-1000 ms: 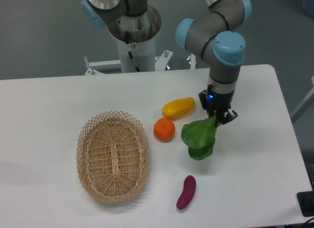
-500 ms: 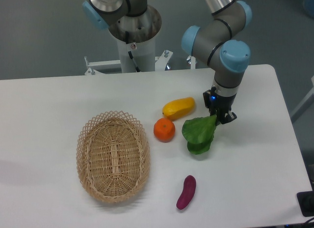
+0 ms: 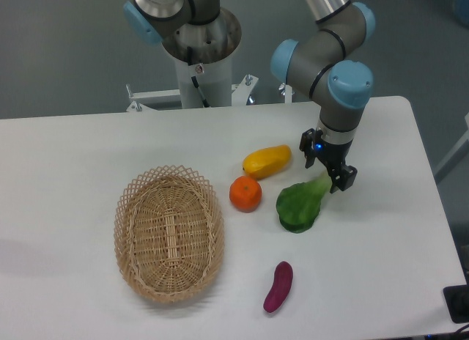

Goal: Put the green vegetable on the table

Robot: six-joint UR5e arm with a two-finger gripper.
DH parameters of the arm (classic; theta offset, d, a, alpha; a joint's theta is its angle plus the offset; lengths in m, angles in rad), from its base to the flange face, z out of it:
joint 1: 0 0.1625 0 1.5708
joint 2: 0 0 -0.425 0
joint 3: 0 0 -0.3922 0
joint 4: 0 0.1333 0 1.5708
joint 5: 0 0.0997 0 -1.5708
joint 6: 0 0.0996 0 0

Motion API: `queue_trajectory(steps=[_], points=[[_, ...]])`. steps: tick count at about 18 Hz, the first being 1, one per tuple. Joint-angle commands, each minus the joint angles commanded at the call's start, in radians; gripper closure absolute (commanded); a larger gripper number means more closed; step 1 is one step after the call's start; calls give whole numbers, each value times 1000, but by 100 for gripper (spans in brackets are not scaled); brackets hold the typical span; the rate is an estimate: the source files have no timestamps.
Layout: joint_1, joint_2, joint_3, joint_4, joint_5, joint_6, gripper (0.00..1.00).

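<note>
The green vegetable (image 3: 299, 205) lies on the white table (image 3: 381, 230), right of the orange, its pale stem pointing up-right toward the gripper. My gripper (image 3: 327, 170) hangs just above the stem end. Its jaws stand spread on either side of the stem and do not seem to pinch it. The leaves rest flat on the tabletop.
A yellow oblong fruit (image 3: 267, 160) and an orange (image 3: 245, 193) lie just left of the vegetable. A purple eggplant (image 3: 278, 286) lies toward the front. An oval wicker basket (image 3: 168, 232) stands at the left. The arm's base post (image 3: 199, 58) is at the back.
The vegetable has come down from hanging in the gripper to lying flat on the table. The jaws have spread apart and let go of the stem.
</note>
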Motion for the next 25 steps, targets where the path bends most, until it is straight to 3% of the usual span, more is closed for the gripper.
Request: queue_trajectory(steps=[7,10,12,16,19,25], points=[[28,89,64,-5,-9,-6,0],[43,114,100,-32,-5,-9,0],[57,124,126,-72,-6,-9,0],[95,135,202,-230,-35,8,0],[107,140,245,-310,-37,15,0],[132,143,249,-325,-34,150,0]])
